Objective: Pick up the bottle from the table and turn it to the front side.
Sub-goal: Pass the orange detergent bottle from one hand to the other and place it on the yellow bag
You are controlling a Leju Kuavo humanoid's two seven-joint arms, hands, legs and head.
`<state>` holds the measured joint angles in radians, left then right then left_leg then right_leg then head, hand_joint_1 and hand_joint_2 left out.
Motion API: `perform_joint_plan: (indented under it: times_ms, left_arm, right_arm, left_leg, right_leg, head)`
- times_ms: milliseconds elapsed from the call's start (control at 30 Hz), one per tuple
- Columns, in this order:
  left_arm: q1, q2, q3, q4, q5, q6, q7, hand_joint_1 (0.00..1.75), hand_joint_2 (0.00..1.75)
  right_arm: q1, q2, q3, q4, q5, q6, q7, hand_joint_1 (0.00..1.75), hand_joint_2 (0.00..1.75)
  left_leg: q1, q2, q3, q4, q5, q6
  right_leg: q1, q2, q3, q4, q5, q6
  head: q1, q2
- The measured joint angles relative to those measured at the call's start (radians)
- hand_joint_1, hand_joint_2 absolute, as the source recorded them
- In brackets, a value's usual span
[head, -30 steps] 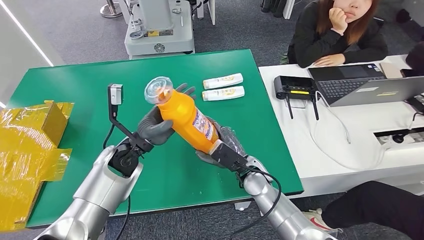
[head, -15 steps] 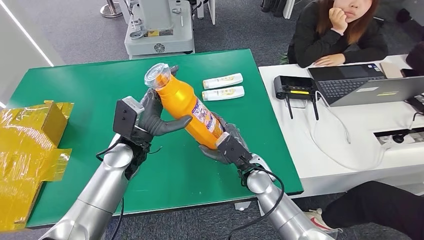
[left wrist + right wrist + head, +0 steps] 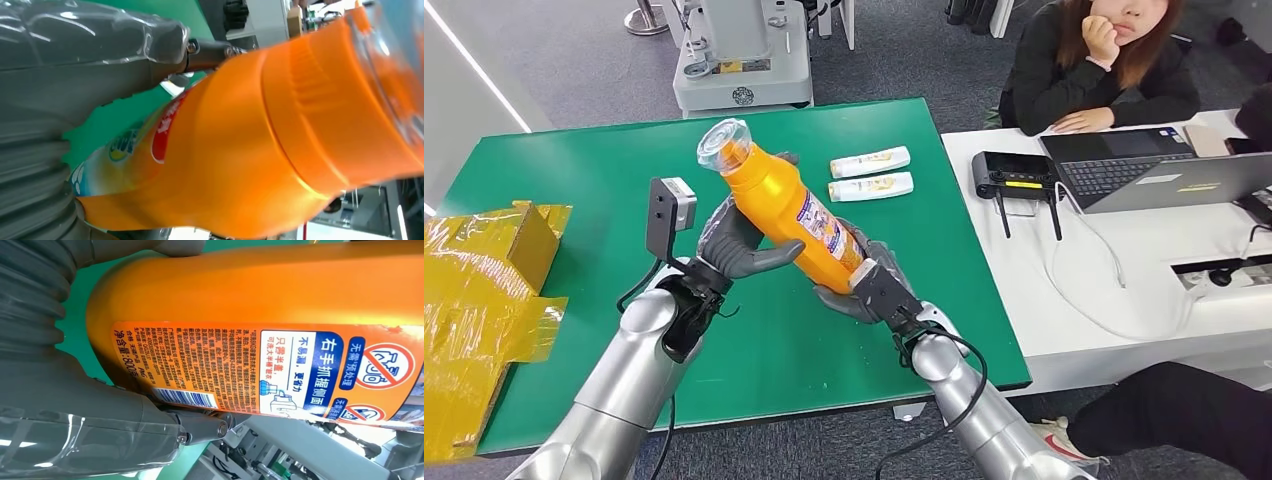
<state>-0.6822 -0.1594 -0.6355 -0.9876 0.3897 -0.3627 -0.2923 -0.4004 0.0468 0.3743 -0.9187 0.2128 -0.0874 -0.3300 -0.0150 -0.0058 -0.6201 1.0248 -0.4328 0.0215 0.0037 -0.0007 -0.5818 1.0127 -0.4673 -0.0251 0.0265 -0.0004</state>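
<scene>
**Bottle mid-turn, held in the right hand**

Tilting further left than a second ago, the orange bottle (image 3: 786, 213) hangs above the green bench (image 3: 544, 180). Left hand (image 3: 736, 243) is open beside its upper part; right hand (image 3: 867, 288) grips its base. Rotate slowly, loosening one hand at a time.

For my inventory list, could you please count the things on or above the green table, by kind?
Orange bottle, held above the table by the right hand: 1
White tubes, lying side by side: 2
Yellow wrapped box, at the table's edge: 1
Total: 4
</scene>
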Motion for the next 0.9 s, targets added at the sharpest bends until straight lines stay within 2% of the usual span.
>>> perform_joint_plan:
  times_ms: [167, 333, 467, 700, 833, 867, 900]
  left_arm:
    - [-0.001, -0.001, 0.004, 0.04, 0.28, -0.18, 0.146, 0.0, 1.75]
    - [-0.006, -0.007, 0.003, 0.078, 0.435, -0.217, 0.206, 0.0, 1.75]
    - [-0.014, -0.016, -0.004, 0.092, 0.408, -0.178, 0.17, 1.75, 1.75]
    - [-0.014, -0.032, -0.007, 0.085, 0.225, -0.055, 0.041, 1.75, 1.75]
    - [-0.013, -0.035, -0.008, 0.08, 0.199, -0.036, 0.026, 1.75, 1.75]
    - [-0.013, -0.036, -0.008, 0.08, 0.199, -0.035, 0.026, 1.65, 1.75]
    - [-0.013, -0.037, -0.008, 0.08, 0.198, -0.034, 0.026, 1.4, 1.75]
  right_arm:
    - [-0.007, 0.004, 0.0, 0.012, 0.009, -0.006, -0.013, 1.75, 1.75]
    - [-0.007, 0.004, 0.001, 0.015, 0.007, -0.022, -0.017, 1.75, 1.75]
    - [-0.006, 0.004, 0.0, 0.016, 0.008, -0.039, -0.011, 1.75, 1.75]
    - [0.017, 0.004, -0.013, 0.001, 0.013, -0.05, 0.001, 1.75, 1.75]
    - [0.025, 0.004, -0.017, -0.01, 0.013, -0.05, 0.002, 1.75, 1.75]
    - [0.026, 0.004, -0.017, -0.012, 0.013, -0.05, 0.002, 1.75, 1.75]
    - [0.027, 0.004, -0.018, -0.013, 0.013, -0.05, 0.002, 1.75, 1.75]
  left_leg:
    - [0.0, 0.0, 0.0, 0.0, 0.0, 0.0]
    - [0.0, 0.0, 0.0, 0.0, 0.0, 0.0]
    - [0.0, 0.0, 0.0, 0.0, 0.0, 0.0]
    - [0.0, 0.0, 0.0, 0.0, 0.0, 0.0]
    - [0.0, 0.001, 0.0, 0.0, 0.0, 0.0]
    - [0.0, 0.001, 0.0, 0.0, 0.0, 0.0]
    - [0.0, 0.001, 0.0, 0.0, 0.0, 0.0]
  right_leg:
    - [0.0, 0.0, 0.0, 0.0, 0.0, 0.0]
    - [0.0, 0.0, 0.0, 0.0, 0.0, 0.0]
    - [0.0, 0.0, 0.0, 0.0, 0.0, 0.0]
    - [0.0, 0.0, -0.001, 0.0, 0.0, 0.0]
    - [0.0, 0.001, -0.001, 0.0, 0.0, 0.0]
    - [0.0, 0.001, -0.001, 0.0, 0.0, 0.0]
    - [0.0, 0.001, -0.001, 0.0, 0.0, 0.0]
  head:
    - [0.0, 0.0]
    - [0.0, 0.0]
    - [0.0, 0.0]
    - [0.0, 0.0]
    - [0.0, 0.0]
    - [0.0, 0.0]
    - [0.0, 0.0]
